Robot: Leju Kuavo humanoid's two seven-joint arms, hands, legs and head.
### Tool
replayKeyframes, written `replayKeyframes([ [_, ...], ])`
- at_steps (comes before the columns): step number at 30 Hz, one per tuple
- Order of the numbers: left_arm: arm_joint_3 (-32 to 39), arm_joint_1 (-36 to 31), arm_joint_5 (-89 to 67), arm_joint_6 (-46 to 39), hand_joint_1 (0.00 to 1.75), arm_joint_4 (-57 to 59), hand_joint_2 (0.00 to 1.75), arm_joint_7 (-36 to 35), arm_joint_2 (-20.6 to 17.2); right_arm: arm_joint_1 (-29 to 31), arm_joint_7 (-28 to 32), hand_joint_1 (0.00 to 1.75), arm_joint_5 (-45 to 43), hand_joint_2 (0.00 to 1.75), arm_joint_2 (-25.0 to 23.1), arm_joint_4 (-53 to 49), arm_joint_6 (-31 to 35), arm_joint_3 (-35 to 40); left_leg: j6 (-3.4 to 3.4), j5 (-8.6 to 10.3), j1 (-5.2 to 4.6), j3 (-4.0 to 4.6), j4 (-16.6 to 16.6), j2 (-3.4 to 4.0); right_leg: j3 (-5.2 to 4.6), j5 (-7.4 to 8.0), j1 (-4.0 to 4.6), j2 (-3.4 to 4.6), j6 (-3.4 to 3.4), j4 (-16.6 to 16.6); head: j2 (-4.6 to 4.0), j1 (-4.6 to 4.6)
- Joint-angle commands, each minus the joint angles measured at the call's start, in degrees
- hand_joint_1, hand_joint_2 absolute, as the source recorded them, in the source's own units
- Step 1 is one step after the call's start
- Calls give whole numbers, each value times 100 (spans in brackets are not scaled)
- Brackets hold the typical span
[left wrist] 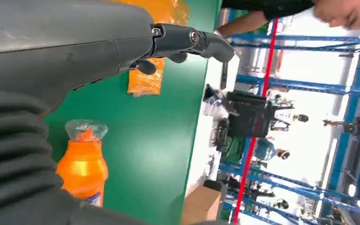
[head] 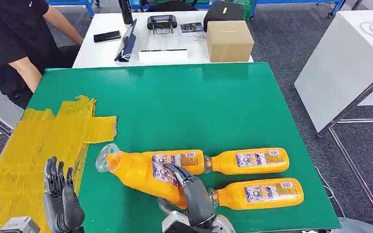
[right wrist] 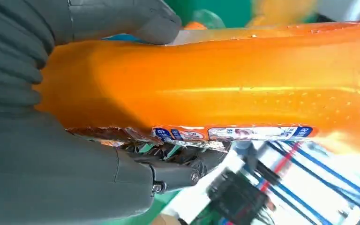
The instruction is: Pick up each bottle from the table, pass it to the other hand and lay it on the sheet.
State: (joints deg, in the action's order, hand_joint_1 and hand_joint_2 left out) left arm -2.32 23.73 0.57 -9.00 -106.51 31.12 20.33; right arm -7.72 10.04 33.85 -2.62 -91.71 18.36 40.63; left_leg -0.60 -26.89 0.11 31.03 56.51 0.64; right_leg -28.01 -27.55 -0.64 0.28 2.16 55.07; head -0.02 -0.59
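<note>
head view — right hand point(head: 187, 187) wrapped round orange bottle point(head: 141, 170) mid-body; smooth, full, prob heavy — grip label band. left hand point(head: 60, 194) open, empty.

Right robot hand point(head: 187, 187) gripping; left robot hand point(head: 60, 194) open.

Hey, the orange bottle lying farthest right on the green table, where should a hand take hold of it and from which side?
A judgement: grip the bottle around its labelled middle, coming down from above with the right hand, the nearer one. It lies flat on its side, cap toward the held bottle, with its long sides clear of the neighbouring bottle.
</note>
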Motion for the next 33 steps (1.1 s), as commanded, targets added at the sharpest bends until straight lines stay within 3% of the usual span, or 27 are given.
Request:
replayKeyframes([
  [1, -47, -15, 492, 687, 0, 366, 175, -315, -33, -247, 306, 175, -150, 175, -383, -216, -10, -342, 3, 1, 3, -2, -3, -9, 3, 0, 3, -7, -5, -4, 0, 0],
  [5, -44, 4, 588, 1012, 0, 419, 175, -422, -33, -237, 388, 175, -226, 175, -400, -171, -11, -361, 4, -1, 8, 0, -2, -12, 5, -1, 9, -10, -8, -7, 0, 0],
  [11, -389, 259, 894, 2508, 0, 586, 175, -590, -33, -133, 546, 175, -318, 175, -437, -14, -166, -387, 2, -2, 2, -2, -4, -1, 4, 0, 3, 1, -4, -6, 0, 0],
  [17, -820, 394, 1070, 3103, 0, 590, 175, -476, -137, 92, 588, 175, -137, 175, -499, 324, -437, -83, 3, -1, 2, 3, -5, 1, 0, 2, 3, 2, -5, -6, 0, 0],
  [25, -825, 368, 1099, 3137, 0, 581, 175, -459, -140, 160, 572, 175, 22, 175, -547, 468, -443, 50, 6, -2, 8, 2, -6, -16, 6, 0, 12, -8, -9, -12, 0, 0],
  [33, -594, 308, 1119, 2858, 0, 508, 175, -424, -33, 644, 634, 175, 569, 175, -722, 1431, -1045, 959, 6, -1, 5, 2, -8, -5, 2, 3, 8, 0, -8, -9, 0, 2],
])
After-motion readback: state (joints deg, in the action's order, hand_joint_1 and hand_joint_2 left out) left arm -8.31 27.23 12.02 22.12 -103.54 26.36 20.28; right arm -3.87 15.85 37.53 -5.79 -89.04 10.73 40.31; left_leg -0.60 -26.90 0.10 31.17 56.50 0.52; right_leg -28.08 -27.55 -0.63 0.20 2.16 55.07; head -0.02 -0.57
